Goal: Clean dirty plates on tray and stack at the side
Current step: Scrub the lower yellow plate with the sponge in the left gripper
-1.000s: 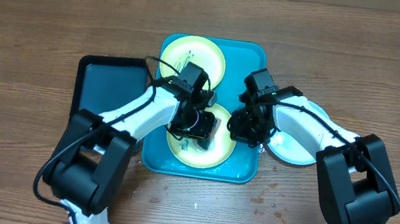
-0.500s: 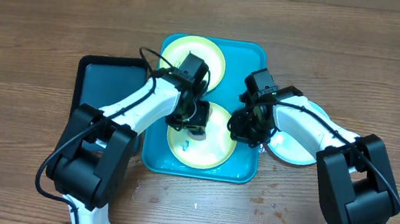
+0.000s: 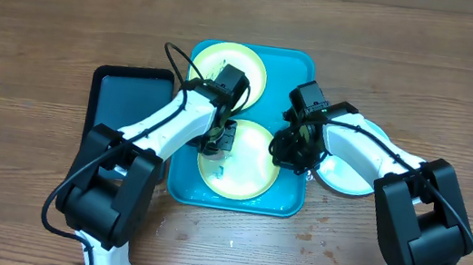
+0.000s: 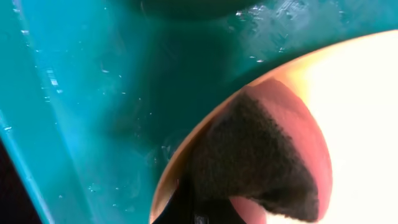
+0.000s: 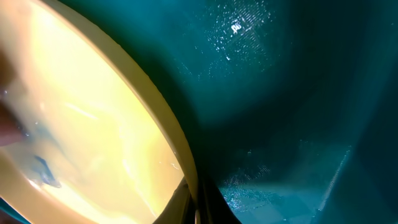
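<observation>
The turquoise tray (image 3: 304,73) holds two green-rimmed plates: a far plate (image 3: 214,61) and a near plate (image 3: 250,166) with a small blue-green smear at its left. A third plate (image 3: 345,176) lies on the table right of the tray, partly under my right arm. My left gripper (image 3: 220,139) is shut on a dark felt wiping pad with a pink body (image 4: 261,155), which presses on the near plate's (image 4: 367,124) left rim. My right gripper (image 3: 293,154) is shut on that plate's right rim (image 5: 186,180). The right wrist view shows the smear (image 5: 43,169).
A smaller black tray (image 3: 125,109) lies on the wooden table just left of the turquoise tray. The tray floor (image 4: 112,93) is wet and shiny, as also shows in the right wrist view (image 5: 298,93). Both arms crowd the middle of the tray.
My left gripper with the pad has slid from the near plate's middle up and left to its rim. The right gripper and the plate have stayed put.
</observation>
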`<state>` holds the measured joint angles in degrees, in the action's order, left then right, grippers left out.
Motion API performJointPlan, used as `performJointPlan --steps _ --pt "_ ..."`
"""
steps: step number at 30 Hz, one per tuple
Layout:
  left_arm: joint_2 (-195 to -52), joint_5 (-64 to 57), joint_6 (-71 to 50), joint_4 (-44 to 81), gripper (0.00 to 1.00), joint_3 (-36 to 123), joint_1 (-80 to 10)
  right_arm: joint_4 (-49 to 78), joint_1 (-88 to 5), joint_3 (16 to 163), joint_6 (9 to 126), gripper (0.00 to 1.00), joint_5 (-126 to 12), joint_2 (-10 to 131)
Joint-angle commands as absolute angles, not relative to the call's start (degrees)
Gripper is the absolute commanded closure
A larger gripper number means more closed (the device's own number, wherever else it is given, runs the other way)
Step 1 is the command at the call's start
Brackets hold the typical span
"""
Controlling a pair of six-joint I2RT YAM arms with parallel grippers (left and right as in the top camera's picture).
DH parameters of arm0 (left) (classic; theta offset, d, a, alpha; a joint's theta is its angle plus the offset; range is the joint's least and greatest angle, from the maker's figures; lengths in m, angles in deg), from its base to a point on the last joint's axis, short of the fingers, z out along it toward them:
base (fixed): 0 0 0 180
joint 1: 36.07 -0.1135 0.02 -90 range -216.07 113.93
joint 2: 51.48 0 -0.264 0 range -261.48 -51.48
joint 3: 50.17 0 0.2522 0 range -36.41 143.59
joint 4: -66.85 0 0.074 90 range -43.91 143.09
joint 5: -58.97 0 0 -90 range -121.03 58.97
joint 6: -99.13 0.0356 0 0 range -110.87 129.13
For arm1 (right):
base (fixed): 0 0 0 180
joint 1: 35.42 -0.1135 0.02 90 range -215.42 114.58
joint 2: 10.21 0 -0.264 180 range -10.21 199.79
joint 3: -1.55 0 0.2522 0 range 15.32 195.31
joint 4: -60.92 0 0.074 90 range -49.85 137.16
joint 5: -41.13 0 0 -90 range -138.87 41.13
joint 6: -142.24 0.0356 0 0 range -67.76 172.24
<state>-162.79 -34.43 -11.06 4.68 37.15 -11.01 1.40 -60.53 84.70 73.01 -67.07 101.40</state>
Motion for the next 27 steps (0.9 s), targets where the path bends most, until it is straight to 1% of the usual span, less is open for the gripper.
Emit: performJointPlan --steps 1,3,5,9,12,15,22,27 --pt "-164.62 -17.75 -6.09 7.02 0.96 36.54 -11.6 1.42 -59.83 83.96 73.45 0.96 -62.46 103.69" --pt "-164.62 -7.87 -5.64 9.1 0.96 36.38 -11.25 1.42 -59.83 83.96 73.43 0.96 -62.46 103.69" --pt "-164.62 -3.61 -5.64 9.89 0.96 36.36 -10.42 1.42 -59.83 83.96 73.45 0.96 -62.48 103.69" --pt "-164.62 -2.25 -4.76 7.55 0.96 36.36 -8.08 1.42 -59.83 83.96 73.45 0.96 -62.46 103.69" --pt "-164.62 -3.7 -2.66 4.46 0.96 36.34 -6.75 1.44 -59.83 83.96 73.45 0.96 -62.46 103.69" --pt "-164.62 -11.32 -3.84 1.3 0.96 36.27 -6.46 1.44 -59.83 83.96 73.45 0.96 -62.48 103.69" --pt "-164.62 -43.08 -16.54 -2.42 0.96 34.61 -6.53 1.42 -59.83 83.96 73.45 0.96 -62.48 103.69" --pt "-164.62 -57.77 -17.92 -1.57 0.96 34.29 -6.53 1.42 -59.83 83.96 73.45 0.96 -62.5 103.69"
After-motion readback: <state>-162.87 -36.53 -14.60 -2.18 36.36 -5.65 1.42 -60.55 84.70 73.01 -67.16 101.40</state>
